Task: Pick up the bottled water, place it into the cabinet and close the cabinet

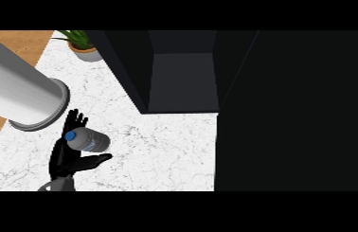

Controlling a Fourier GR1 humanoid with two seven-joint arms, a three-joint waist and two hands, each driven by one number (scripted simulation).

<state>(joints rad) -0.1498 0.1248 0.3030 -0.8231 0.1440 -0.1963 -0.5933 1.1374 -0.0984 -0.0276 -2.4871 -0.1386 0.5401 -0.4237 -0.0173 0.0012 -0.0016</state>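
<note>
The big dark cabinet (183, 79) fills the upper middle of the frame, and its door (287, 112) hangs wide open as a black slab down the whole right side, so the grey shelf inside is bared and ready to take the bottle. The white marbled surface (161, 150) spreads across the lower left and runs up to the cabinet's foot. At the far left, a broad grey cylinder (24, 96) slants in from the edge; I take it for an object standing in the scene, but it is cut off and I cannot say more. Down at the lower left, the left hand (64, 162) is on the bottled water (86, 139), fingers up behind it and thumb out below, open round it, not yet closed in a grasp. The bottle sits well left of the cabinet opening, blue cap towards the fingers; whether it rests on the surface or is lifted I cannot tell. A small potted plant (82, 46) sits in the upper left corner, out of the way. The right hand shows nowhere.
</note>
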